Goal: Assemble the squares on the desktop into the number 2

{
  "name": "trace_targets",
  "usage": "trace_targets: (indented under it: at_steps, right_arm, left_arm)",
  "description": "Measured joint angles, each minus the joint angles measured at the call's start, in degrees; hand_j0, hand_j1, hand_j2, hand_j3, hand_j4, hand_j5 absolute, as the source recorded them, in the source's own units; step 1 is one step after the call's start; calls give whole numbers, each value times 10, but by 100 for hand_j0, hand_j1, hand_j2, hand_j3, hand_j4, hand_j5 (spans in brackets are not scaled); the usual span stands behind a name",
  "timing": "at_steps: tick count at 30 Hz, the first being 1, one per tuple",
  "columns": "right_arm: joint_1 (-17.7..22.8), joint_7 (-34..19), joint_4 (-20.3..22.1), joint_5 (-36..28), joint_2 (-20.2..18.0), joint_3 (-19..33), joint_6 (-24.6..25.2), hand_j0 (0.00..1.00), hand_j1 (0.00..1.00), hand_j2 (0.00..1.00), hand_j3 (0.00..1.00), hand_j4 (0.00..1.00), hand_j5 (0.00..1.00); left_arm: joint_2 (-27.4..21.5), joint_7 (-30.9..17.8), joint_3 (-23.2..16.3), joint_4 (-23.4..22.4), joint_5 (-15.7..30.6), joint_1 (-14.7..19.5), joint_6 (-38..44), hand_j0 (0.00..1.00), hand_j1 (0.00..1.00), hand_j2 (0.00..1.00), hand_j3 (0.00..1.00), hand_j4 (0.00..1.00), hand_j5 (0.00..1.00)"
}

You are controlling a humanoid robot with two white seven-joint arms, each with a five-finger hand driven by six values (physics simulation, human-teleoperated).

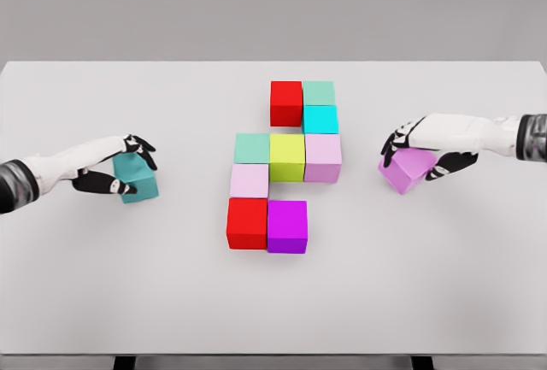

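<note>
- Looking at the desk (pixel 85 302), most of the 2 is already laid out in the middle: red cube (pixel 286 102) and mint cube (pixel 319 92) on top, cyan cube (pixel 320 119) under the mint one, then a middle row of pale green cube (pixel 252 148), yellow-green cube (pixel 287 157) and light pink cube (pixel 323 157), a pale pink cube (pixel 249 180) below left, and a lower red cube (pixel 247 223) with a magenta cube (pixel 287 226) at the bottom.
- Left hand (pixel 115 169) has its fingers wrapped on a teal cube (pixel 137 178), well off to the left of the shape.
- Right hand (pixel 423 152) is clamped on a violet cube (pixel 408 169), which sits tilted; I think one edge is lifted, but it's hard to say for sure from this angle.
- What could go wrong: that tilted violet cube could twist or slip in the fingers and land crooked. Coming in low, either cube could shove the light pink or magenta ones and break the rows.
- My guess is the top and bottom rows each need one more piece, so dropping one in the wrong gap spoils the digit.
- Nothing else sits in the way; both paths inward cross bare table.
</note>
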State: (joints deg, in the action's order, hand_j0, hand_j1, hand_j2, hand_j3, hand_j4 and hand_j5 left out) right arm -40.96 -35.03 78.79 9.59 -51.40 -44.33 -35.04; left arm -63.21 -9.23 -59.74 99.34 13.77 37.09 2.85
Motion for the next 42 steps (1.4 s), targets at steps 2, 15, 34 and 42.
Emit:
trace_targets:
  at_steps: [2, 15, 34, 42]
  right_arm:
    - [9, 0, 19, 1, -9, -1, -1, 62, 62, 62, 62, 62, 62]
    - [33, 0, 159, 1, -41, -12, -1, 62, 62, 62, 62, 62, 62]
    - [22, 0, 218, 2, -10, -53, -1, 64, 64, 64, 64, 64, 64]
    - [18, 0, 215, 4, -7, -51, -1, 100, 100, 100, 100, 100, 100]
  left_arm:
    - [5, -2, 1, 0, 0, 1, -3, 44, 44, 44, 44, 44, 44]
    - [71, 6, 38, -29, -14, 33, 0, 38, 38, 38, 38, 38, 38]
    - [341, 2, 36, -269, -187, 128, -4, 39, 39, 39, 39, 39, 39]
    - [376, 1, 18, -293, -192, 150, -5, 42, 42, 42, 42, 42, 42]
